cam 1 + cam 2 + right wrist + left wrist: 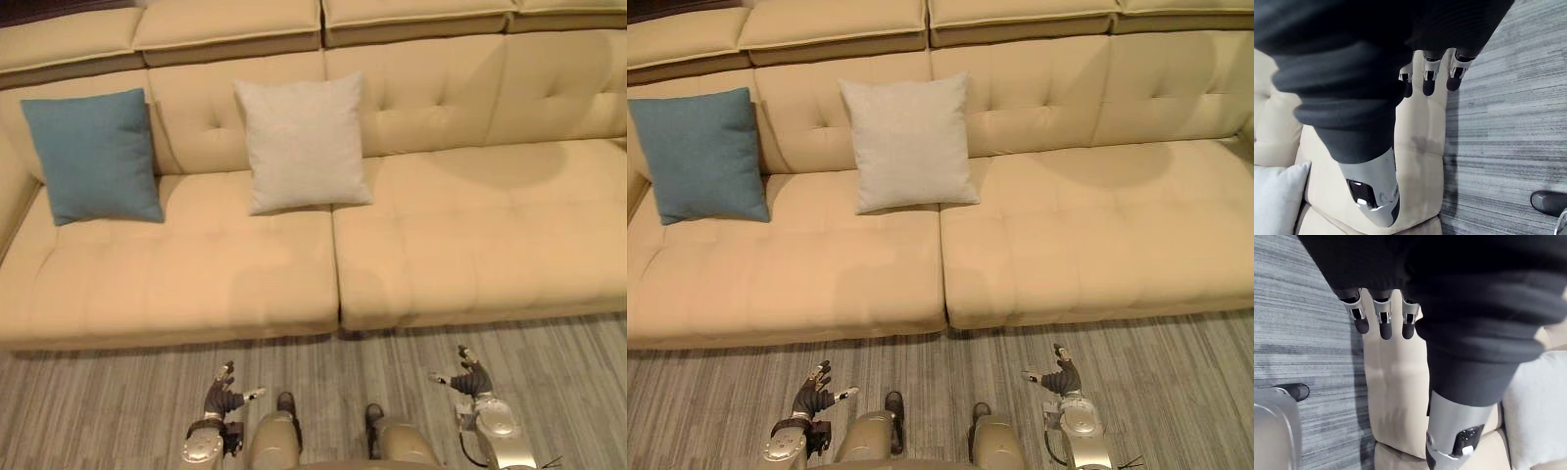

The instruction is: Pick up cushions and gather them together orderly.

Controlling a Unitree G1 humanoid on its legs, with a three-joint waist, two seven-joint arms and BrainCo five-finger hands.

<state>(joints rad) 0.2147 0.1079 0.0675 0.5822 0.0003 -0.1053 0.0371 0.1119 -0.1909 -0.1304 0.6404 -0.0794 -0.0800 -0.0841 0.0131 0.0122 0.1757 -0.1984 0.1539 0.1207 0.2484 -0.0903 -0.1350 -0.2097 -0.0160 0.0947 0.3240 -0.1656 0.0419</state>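
Left hand (225, 396) and right hand (470, 378) both low over floor (118, 392), fingers loose and spread, holding nothing. Blue cushion (93, 155) leans on sofa (470, 245) backrest far left, pale cushion (304, 142) near middle, well apart. Risk imo: corner grab, soft cushion flops and slips. Cushions sit deep past seat's front edge. Right seat wide open.

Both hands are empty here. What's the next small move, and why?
Probably raise the left hand forward toward the blue cushion. Both it and the right hand hang open above the floor, short of the sofa, and the blue cushion stands apart from the white cushion, so nothing is gathered yet.
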